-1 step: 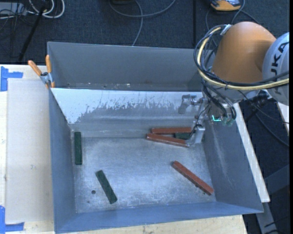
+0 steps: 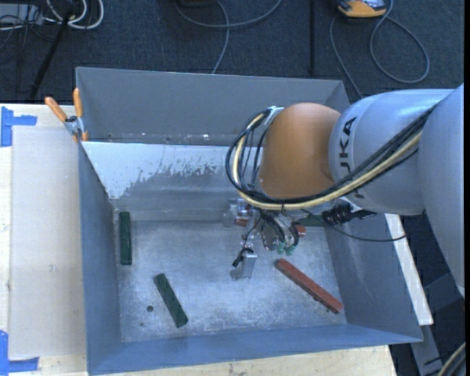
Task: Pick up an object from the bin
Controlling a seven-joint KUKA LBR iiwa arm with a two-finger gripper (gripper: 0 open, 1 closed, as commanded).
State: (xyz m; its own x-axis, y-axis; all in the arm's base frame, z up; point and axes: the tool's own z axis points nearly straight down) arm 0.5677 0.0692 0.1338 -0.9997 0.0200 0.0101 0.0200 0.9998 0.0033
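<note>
One tool (image 2: 244, 266) hangs low in the middle of the grey bin (image 2: 94, 233), with its tip close to the bare floor. I cannot tell if the tool is open or closed, and I see nothing held in it.

Right above the tool sits a round orange cover (image 2: 296, 153) (it is part of the robot). Yellow and black cables (image 2: 241, 159) loop around the cover. Behind it, the big grey arm (image 2: 407, 151) comes in from the right side.

Closest to the tool is a red-brown stick (image 2: 309, 285). It lies flat on the floor of the bin, just to the right of the tool. It is slanted, with its top end near the tool and its low end by the right wall. The tool's tip and the stick look apart.

Farther out, to the lower left, lies a green stick (image 2: 171, 299). It is flat and slanted too, well apart from the tool.

Farthest away is a second green stick (image 2: 124, 238). It lies by the left wall and points almost straight up and down in the view.
</note>
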